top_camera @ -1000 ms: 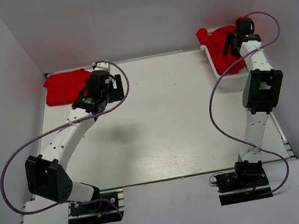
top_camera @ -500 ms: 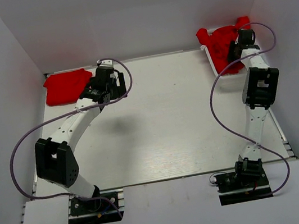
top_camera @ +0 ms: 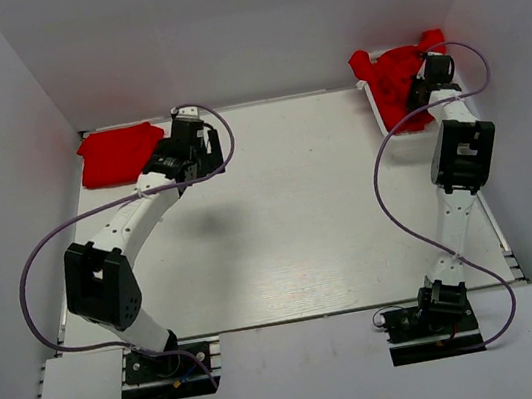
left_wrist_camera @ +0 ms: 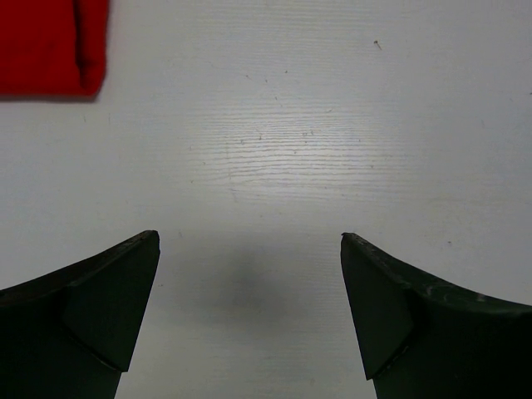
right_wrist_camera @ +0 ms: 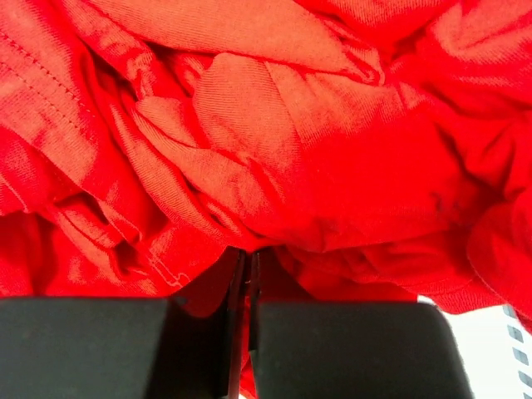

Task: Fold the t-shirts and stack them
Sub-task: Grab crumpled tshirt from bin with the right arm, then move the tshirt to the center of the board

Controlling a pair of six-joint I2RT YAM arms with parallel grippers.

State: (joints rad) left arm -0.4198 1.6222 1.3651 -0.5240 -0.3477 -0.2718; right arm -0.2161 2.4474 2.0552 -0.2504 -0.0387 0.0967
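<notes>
Across the back of the white tabletop (top_camera: 289, 216) the red cloth sits in two places, well apart. At the far right corner a crumpled heap of t-shirts (top_camera: 391, 78) fills a white basket (top_camera: 375, 113) and spills over its rim. At the far left corner a single folded t-shirt (top_camera: 120, 152) lies flat on the tabletop. The right arm (top_camera: 461, 153) reaches up its side of the tabletop to the basket, and the right hand (top_camera: 420, 84) is down in the heap. Its wrist camera shows the two black fingers (right_wrist_camera: 125, 349) pressed together with a thin fold of red fabric pinched between them, and wrinkled cloth fills the view above. The left arm (top_camera: 123, 222) bends toward the far left. The left hand (top_camera: 195, 148) hangs over bare tabletop just beside the folded t-shirt, its fingers spread wide and holding nothing. The shirt's corner shows at the upper left of its wrist view.
</notes>
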